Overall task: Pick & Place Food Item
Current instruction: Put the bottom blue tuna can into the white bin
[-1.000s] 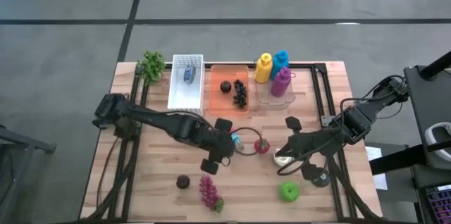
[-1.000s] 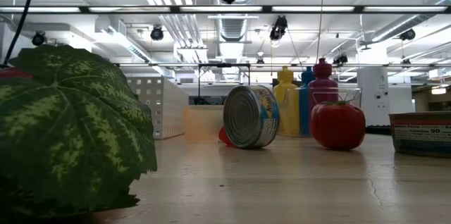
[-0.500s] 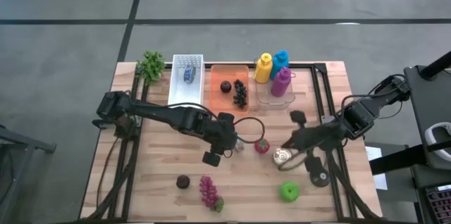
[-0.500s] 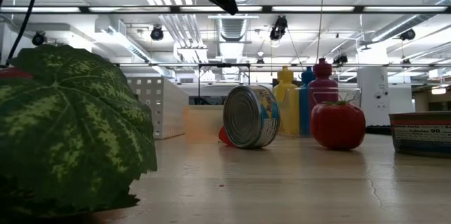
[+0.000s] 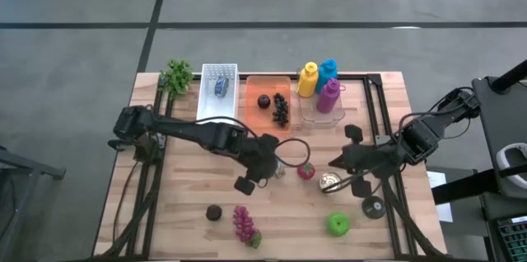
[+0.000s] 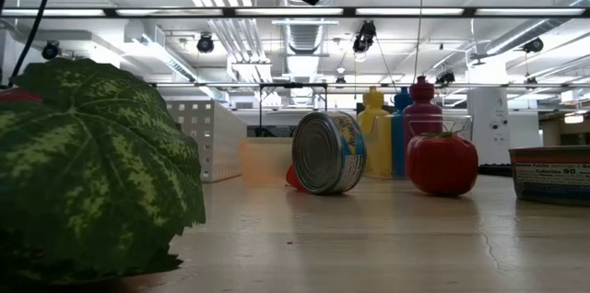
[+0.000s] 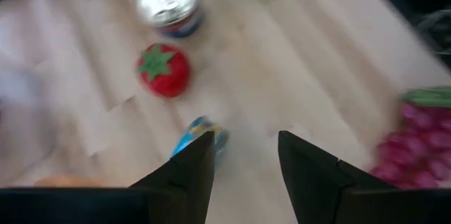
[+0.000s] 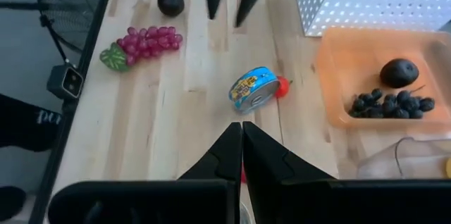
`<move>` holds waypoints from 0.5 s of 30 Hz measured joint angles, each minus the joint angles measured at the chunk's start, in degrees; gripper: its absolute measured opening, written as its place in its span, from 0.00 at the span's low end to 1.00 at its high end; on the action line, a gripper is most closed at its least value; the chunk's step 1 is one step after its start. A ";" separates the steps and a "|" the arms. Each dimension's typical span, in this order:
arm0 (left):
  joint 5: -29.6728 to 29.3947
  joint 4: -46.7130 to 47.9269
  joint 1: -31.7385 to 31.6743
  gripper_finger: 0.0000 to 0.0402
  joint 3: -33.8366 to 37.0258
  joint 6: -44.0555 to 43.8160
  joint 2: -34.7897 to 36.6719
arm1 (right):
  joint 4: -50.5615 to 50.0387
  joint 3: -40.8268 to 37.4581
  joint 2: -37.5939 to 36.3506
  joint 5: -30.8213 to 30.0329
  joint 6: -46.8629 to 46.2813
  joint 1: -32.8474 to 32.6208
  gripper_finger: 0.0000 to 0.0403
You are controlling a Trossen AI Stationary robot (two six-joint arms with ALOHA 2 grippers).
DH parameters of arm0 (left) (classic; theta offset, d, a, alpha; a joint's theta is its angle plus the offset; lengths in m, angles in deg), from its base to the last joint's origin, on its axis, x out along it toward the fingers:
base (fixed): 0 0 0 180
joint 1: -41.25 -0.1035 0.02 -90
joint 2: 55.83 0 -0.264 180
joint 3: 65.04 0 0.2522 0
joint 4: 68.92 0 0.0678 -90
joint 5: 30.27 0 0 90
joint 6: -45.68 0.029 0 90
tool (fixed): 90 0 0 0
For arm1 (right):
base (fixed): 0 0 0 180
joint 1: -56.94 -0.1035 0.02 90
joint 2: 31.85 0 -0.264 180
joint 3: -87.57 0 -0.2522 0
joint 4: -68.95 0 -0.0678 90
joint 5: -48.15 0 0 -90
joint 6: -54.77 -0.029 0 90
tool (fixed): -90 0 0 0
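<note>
Hovering well above the bench [image 7: 296,62], the left pincer [image 7: 245,139] had its fingers apart with nothing between them. Just beside one finger lay a small blue-and-yellow thing [image 7: 201,134], possibly a wrapped sweet, though it was too blurred to tell.

Beyond it sat the tomato [image 7: 163,70], which I took to be the likeliest food item. It stood on bare wood near the middle of the bench, close to a tin [image 7: 168,2] on its side. It looked light, hard and glossy, so it was apt to roll or squirt free. The best hold seemed across its widest girth, below the green cap.

Farther off, the right pincer [image 8: 241,127] waited with its fingers together, and the orange tray [image 5: 252,105] lay at the back.
</note>
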 joint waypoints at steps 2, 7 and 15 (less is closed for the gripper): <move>3.74 0.00 -0.90 0.39 0.00 2.15 0.00 | -0.01 0.00 0.00 0.00 -0.45 0.00 0.02; 4.87 -0.02 -3.30 0.38 0.07 8.56 0.00 | 0.04 0.00 0.00 0.05 -0.42 0.00 0.02; 6.83 -1.88 -7.65 0.36 2.96 16.96 -0.33 | 0.07 0.00 0.00 0.09 -0.28 0.00 0.02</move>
